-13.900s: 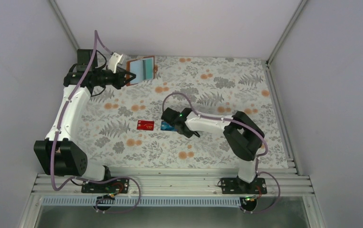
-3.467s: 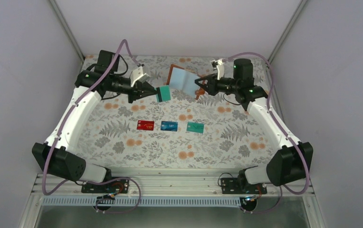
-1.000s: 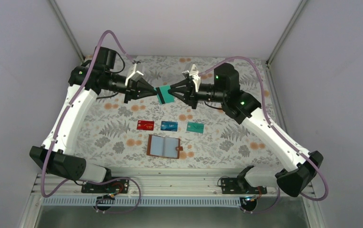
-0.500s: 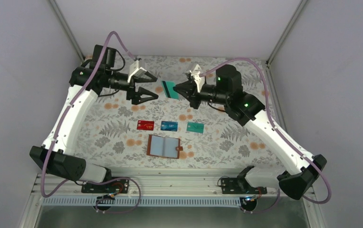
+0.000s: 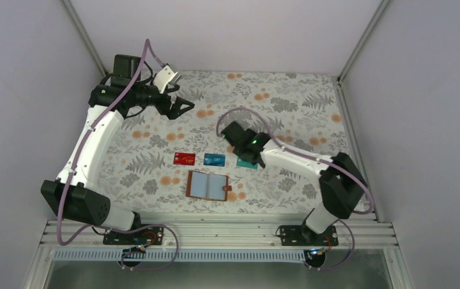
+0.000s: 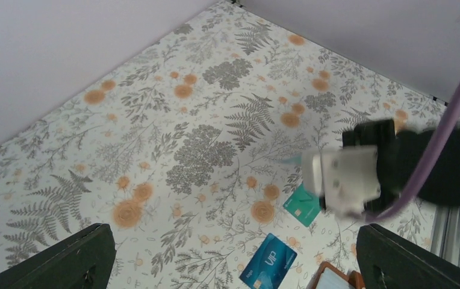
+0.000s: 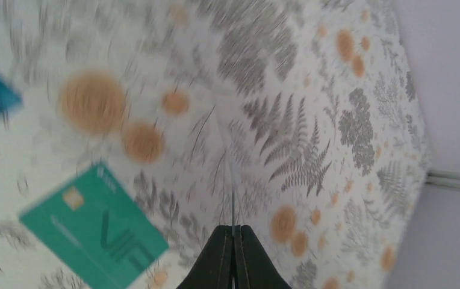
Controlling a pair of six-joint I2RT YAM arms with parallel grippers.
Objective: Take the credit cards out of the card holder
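Note:
The brown card holder [image 5: 208, 186] lies open on the mat, its corner also in the left wrist view [image 6: 336, 280]. In a row behind it lie three credit cards: red [image 5: 184, 158], blue [image 5: 214, 159] [image 6: 268, 261] and teal [image 5: 248, 163] [image 6: 303, 205] [image 7: 92, 232]. My right gripper [image 5: 241, 150] [image 7: 233, 227] is low over the teal one. It is shut on a thin card [image 7: 232, 205] that shows only edge-on. My left gripper [image 5: 179, 107] [image 6: 235, 241] hangs high at the far left, open and empty.
The floral mat [image 5: 288, 114] covers the table. White walls close it in at the back and both sides. A metal rail [image 5: 215, 232] runs along the near edge. The right arm's elbow [image 5: 342, 180] stands at the right.
The left gripper opened, let go of the teal card and drew back left. The right gripper closed on that card and swung down toward the mat beside the row of cards.

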